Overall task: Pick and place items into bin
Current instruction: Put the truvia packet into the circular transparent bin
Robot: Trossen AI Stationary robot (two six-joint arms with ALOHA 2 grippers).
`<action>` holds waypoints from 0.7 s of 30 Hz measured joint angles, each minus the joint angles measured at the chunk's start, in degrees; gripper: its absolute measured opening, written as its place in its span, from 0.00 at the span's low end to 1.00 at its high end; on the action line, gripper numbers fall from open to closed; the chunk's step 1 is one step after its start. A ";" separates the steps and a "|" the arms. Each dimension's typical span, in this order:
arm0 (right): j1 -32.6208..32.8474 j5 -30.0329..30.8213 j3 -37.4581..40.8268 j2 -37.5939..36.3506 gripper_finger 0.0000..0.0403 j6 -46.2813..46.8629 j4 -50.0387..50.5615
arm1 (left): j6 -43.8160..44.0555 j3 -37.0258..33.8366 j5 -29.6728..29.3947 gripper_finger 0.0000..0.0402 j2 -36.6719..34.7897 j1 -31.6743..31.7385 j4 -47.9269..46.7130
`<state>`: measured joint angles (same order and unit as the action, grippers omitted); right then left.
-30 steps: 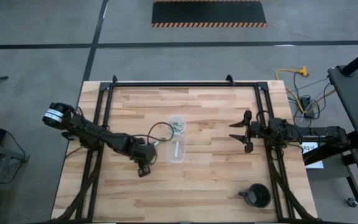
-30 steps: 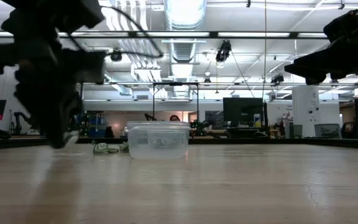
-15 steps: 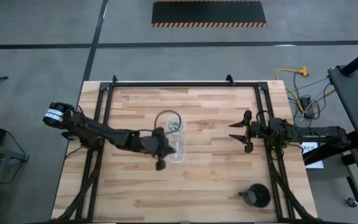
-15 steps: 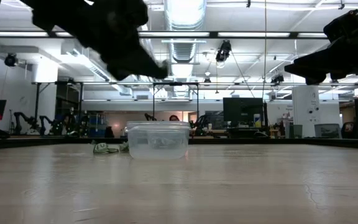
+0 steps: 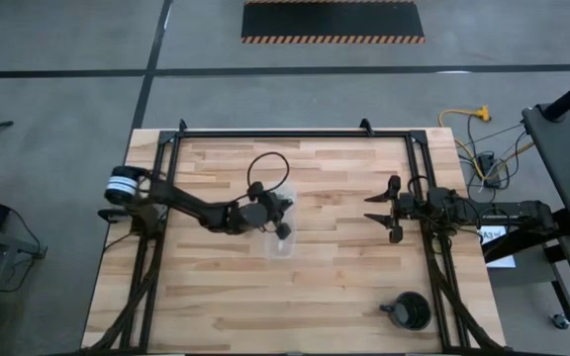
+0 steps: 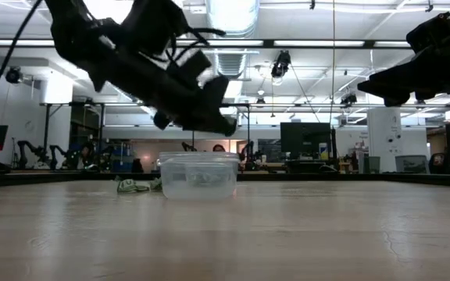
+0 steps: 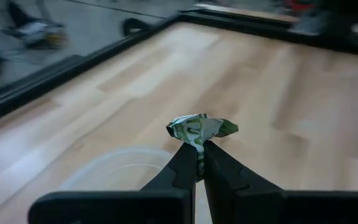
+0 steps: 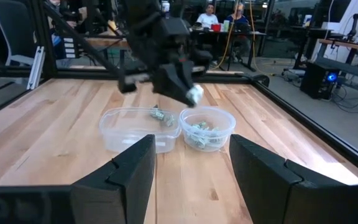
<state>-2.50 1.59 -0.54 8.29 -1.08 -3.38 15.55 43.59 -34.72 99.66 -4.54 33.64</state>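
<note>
I've got the left end effector [image 7: 197, 163] up off the surface [image 5: 344, 287] w/ fingers pinched on one crumpled green-and-whitish item [image 7: 200, 129], hovering over the two clear containers near mid-surface, approx above the round bin [image 8: 207, 127]. Bin sits just beside the clear rectangular container [image 8: 135, 129] and already holds several items; one more lies on the surface beside the rect. container. Right end effector [image 5: 389, 210] waits at right side, fingers partly open, holding nothing.
</note>
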 joint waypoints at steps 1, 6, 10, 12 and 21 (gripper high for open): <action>0.00 0.00 0.00 0.01 0.49 -0.01 -0.01 | -0.03 0.02 -1.69 0.00 1.06 0.23 0.70; 0.02 -0.01 0.00 0.05 0.49 0.00 -0.02 | -0.03 0.00 -8.67 0.00 3.46 0.46 0.39; 0.02 -0.01 0.00 0.05 0.49 -0.01 -0.02 | -0.01 -0.02 -12.28 0.00 3.60 0.34 0.49; 0.00 -0.01 0.00 0.05 0.49 0.00 -0.02 | -0.01 -0.07 -12.43 0.00 3.60 0.34 0.42; 0.01 -0.01 0.00 0.05 0.49 0.00 -0.02 | -0.02 -0.26 -12.52 0.01 3.56 0.34 -0.13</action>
<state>-2.49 1.58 -0.54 8.34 -1.08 -3.40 15.53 43.33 -47.24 103.22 -4.21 33.51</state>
